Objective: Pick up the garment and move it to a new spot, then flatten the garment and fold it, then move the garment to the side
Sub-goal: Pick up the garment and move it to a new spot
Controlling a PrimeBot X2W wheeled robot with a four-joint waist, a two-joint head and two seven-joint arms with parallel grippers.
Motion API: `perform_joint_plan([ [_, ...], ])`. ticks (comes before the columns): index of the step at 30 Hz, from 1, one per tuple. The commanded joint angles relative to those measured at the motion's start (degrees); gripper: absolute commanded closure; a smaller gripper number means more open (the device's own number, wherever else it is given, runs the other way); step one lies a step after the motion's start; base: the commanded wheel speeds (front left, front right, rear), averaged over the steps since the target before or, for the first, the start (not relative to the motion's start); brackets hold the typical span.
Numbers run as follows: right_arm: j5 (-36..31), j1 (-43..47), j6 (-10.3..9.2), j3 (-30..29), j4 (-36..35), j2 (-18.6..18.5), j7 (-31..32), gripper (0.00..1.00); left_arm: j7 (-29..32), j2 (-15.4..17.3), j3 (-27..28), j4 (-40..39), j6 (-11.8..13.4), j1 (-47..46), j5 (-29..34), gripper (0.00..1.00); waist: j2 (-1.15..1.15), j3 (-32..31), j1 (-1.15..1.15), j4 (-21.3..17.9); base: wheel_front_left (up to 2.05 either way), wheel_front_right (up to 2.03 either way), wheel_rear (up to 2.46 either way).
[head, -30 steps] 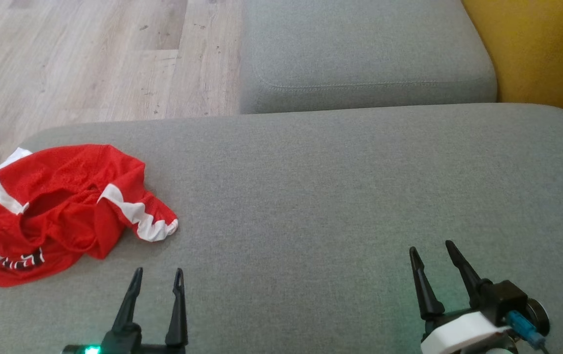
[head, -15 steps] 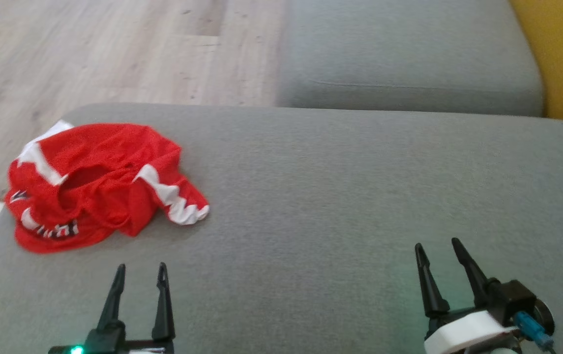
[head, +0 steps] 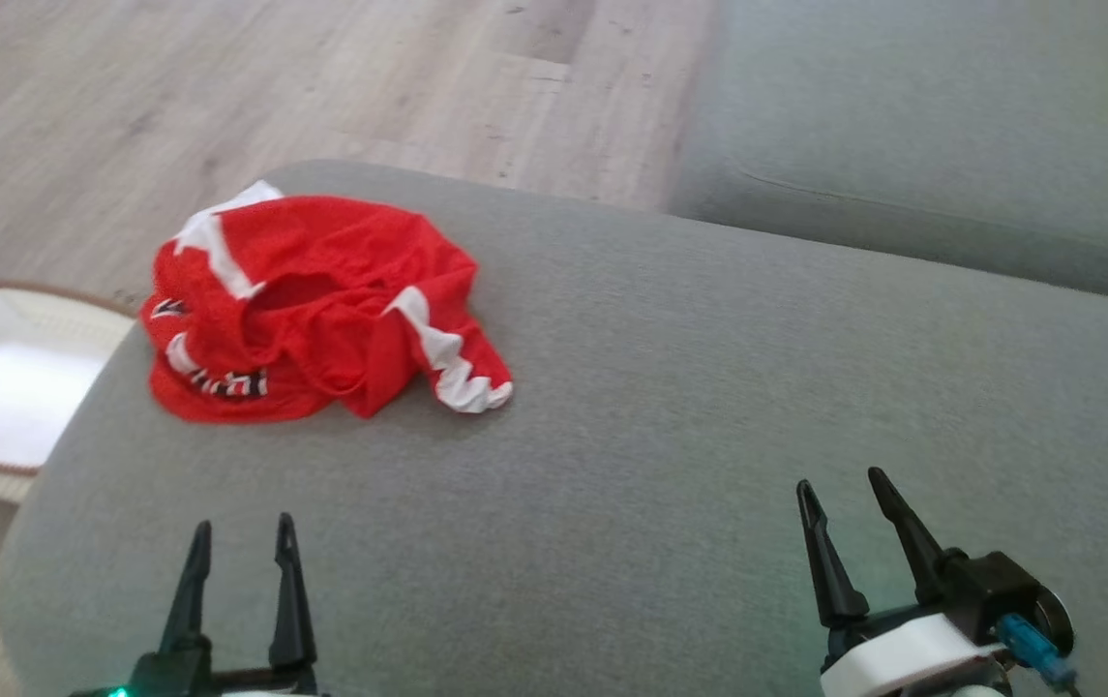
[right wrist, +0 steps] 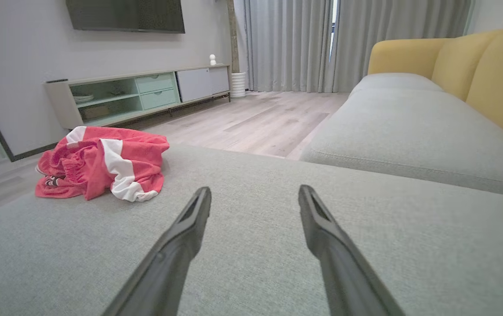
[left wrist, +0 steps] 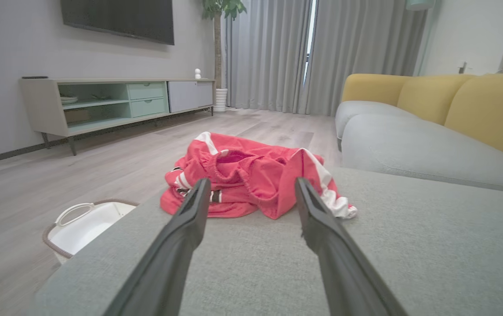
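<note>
Nothing can be read with certainty. The red garment (head: pixel 321 300) carries dark and white lettering (head: pixel 224 384) along its front fold, but the cloth is crumpled and the characters are broken up and blurred. A small dark and white mark (head: pixel 166 308) near its left edge is equally unreadable.

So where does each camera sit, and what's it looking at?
Head view: on the robot's head, looking down at the crumpled red and white mesh garment on the grey fabric sofa seat; left gripper and right gripper show, both open.
Left wrist view: on the left wrist, low over the seat, facing the garment; its two dark fingers show.
Right wrist view: on the right wrist, facing across the seat, garment off to the left; own fingers show.
Shared: both wrist views see the pale green TV cabinet and grey curtains.
</note>
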Motion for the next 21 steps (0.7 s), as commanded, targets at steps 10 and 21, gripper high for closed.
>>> perform_joint_plan([
  [10,-0.2,-1.4,-0.04,1.2,-1.5,-0.5,-0.8,0.00,-0.6,-0.3,3.5,-2.4,-0.4,-0.9,0.8,0.00,0.00,-0.6,0.00,5.9,0.00,0.00,0.00],
  [21,-0.8,-2.8,-0.04,2.0,-1.2,-0.5,-0.8,0.00,-0.6,-0.3,5.3,-4.0,0.2,-0.9,0.3,0.00,0.00,1.3,0.00,7.5,0.00,0.00,0.00],
])
